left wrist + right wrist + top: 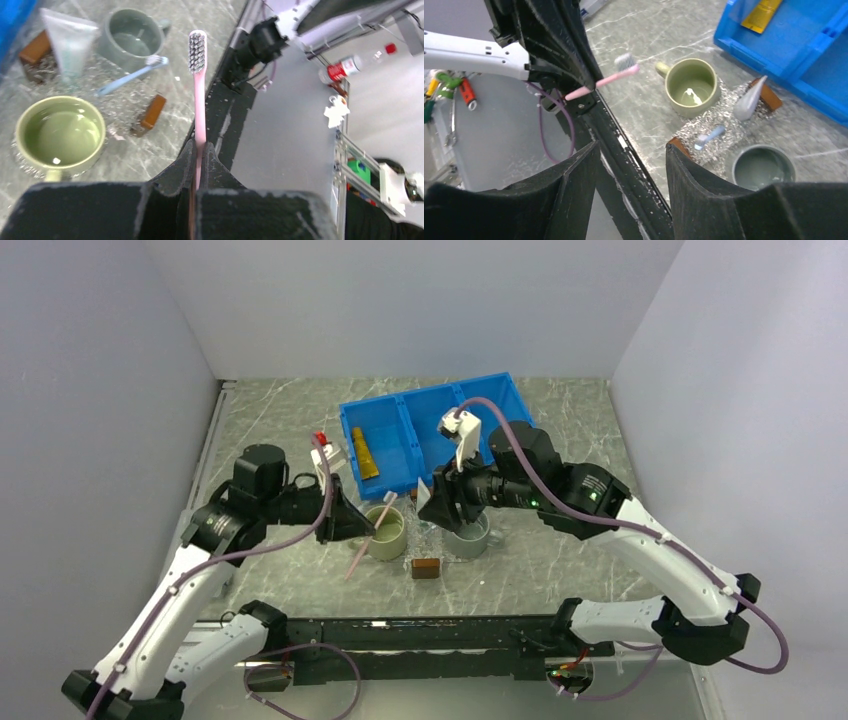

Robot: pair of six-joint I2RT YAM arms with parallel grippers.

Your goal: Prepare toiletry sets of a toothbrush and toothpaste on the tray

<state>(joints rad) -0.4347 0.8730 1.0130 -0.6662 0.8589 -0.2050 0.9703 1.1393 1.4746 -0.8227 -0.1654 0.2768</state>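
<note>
Pinched tight in the left gripper is the handle of a pink toothbrush, its bristle end sticking out above the near edge of the counter, beside a green mug. Jaws of the right gripper stand apart, holding nothing. Toward the middle of the near edge lies the clear tray, carrying a blue toothbrush and a white toothpaste tube. A grey mug stands just beside it.
</note>
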